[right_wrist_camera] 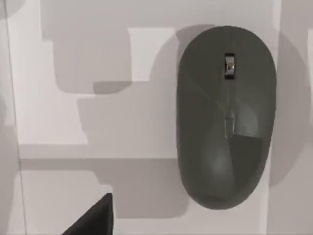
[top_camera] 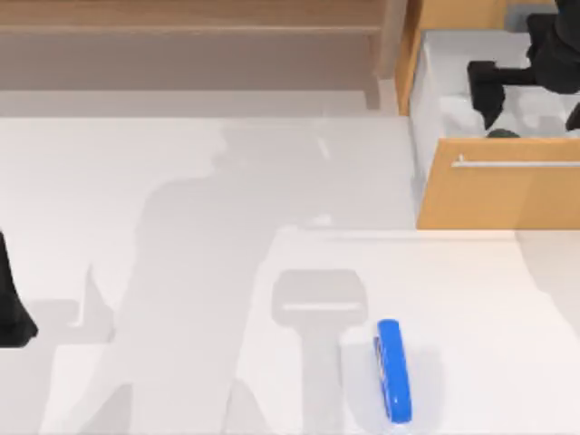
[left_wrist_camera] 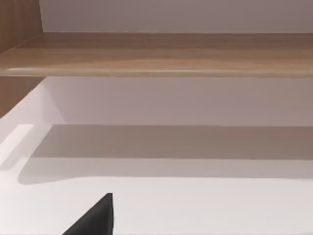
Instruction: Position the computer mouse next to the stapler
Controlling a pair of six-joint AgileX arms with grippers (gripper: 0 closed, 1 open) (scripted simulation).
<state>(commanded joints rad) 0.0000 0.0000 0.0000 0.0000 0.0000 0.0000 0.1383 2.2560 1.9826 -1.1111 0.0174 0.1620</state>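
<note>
- Two arms are at the table: the right gripper (top_camera: 507, 95) is over the open drawer (top_camera: 498, 195) at the top view's upper right, and the left gripper (top_camera: 14, 317) is parked at the table's left edge.
- The computer mouse (right_wrist_camera: 226, 115) lies flat on the drawer's white floor, close under the right wrist camera, apart from the gripper; I judge the arm hangs there to pick it up.
- I cannot tell whether either gripper's fingers are apart or together.
- The stapler (top_camera: 393, 370) lies on the white table (top_camera: 181, 181) near its front edge, well apart from the drawer, so the mouse has to be carried out and across to it.
- No brand, label or writing can be read on the mouse or the stapler.
</note>
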